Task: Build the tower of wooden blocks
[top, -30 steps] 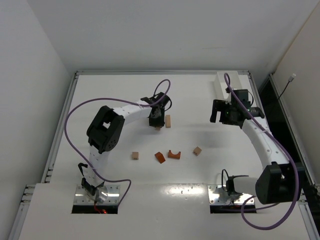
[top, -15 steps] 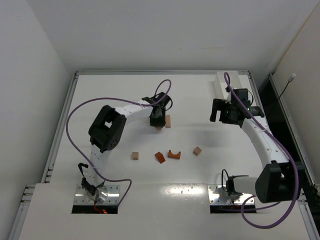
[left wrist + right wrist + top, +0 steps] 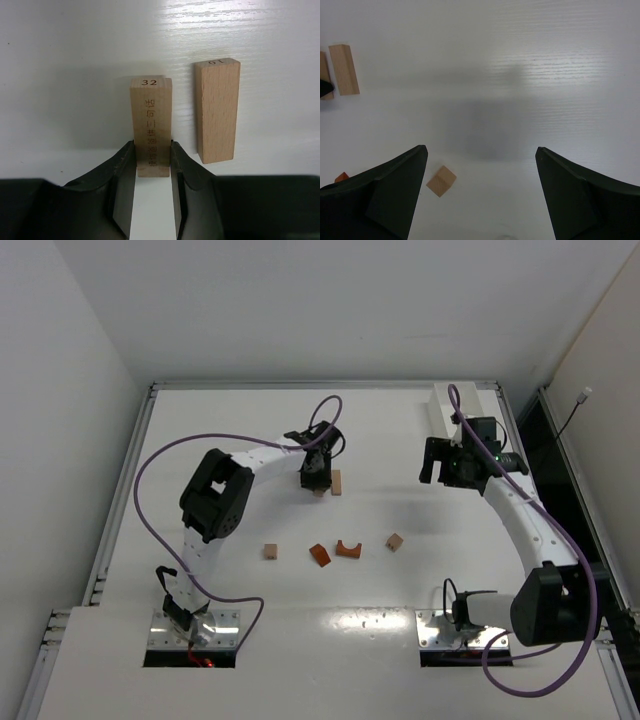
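My jaws on the left are shut tight on a tan bar, and my jaws on the right are wide apart with nothing between them.

From the top, my left gripper (image 3: 316, 483) reaches to the middle of the white table (image 3: 230, 420). The tan bar (image 3: 318, 494) peeks out just under it. A second bar (image 3: 337, 482) sits just beside it on the right. Nearer to my bases four small pieces lie in a loose row, all apart from each other: a small tan cube (image 3: 270, 552), an orange wedge (image 3: 319, 555), an orange arch (image 3: 348, 548) and another tan cube (image 3: 395, 541). None of them is stacked. My right gripper (image 3: 445, 462) hangs over the right side of the table, well away from the blocks. A white tray (image 3: 462, 402) sits in the far right corner. I cannot tell what is in it.

From my left wrist, my two black fingers (image 3: 125, 165) squeeze the near end of the tan bar. Its far end has the number 32 on it. The second bar has the number 10. The two bars lie side by side, pointing the same way, with a thin gap between them. I cannot tell if my bar rests on the table.

From my right wrist, my fingers stand far apart over bare table. The other tan cube is low down, near my left finger. The two bars are at the far left edge.
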You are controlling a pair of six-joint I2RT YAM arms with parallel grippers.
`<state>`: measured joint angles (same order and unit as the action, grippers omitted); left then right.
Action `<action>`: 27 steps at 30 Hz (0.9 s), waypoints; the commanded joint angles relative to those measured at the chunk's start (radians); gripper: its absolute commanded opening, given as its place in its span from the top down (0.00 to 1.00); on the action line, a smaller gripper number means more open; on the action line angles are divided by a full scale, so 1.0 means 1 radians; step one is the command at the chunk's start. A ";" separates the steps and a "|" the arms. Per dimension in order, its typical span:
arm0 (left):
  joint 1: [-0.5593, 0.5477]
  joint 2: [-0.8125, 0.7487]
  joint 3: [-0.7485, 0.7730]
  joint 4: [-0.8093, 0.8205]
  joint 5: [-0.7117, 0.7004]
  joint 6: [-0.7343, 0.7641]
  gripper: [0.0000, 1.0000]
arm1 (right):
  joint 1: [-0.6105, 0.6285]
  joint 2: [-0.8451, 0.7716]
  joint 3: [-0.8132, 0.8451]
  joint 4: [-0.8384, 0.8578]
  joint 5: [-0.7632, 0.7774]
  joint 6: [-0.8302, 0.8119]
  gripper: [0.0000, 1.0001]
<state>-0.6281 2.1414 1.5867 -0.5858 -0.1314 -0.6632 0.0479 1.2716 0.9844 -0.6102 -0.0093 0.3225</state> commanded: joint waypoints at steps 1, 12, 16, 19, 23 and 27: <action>0.025 0.032 0.016 0.012 -0.030 0.002 0.77 | -0.005 0.003 0.043 0.035 -0.015 0.020 0.14; 0.034 0.032 0.016 0.012 -0.040 0.011 0.63 | -0.005 0.012 0.043 0.035 -0.015 0.020 0.14; 0.034 0.032 0.016 0.012 -0.040 0.011 0.63 | -0.005 0.012 0.043 0.035 -0.015 0.020 0.14; 0.034 0.023 0.016 0.012 -0.040 0.011 0.63 | -0.005 0.012 0.033 0.035 -0.024 0.020 0.14; 0.034 0.002 0.016 0.012 -0.040 0.011 0.63 | -0.005 0.003 0.023 0.044 -0.024 0.020 0.14; 0.034 -0.017 -0.005 0.021 -0.040 0.020 0.62 | -0.005 -0.006 0.013 0.044 -0.034 0.020 0.14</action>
<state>-0.6079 2.1448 1.5902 -0.5690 -0.1505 -0.6548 0.0479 1.2804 0.9844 -0.6056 -0.0250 0.3225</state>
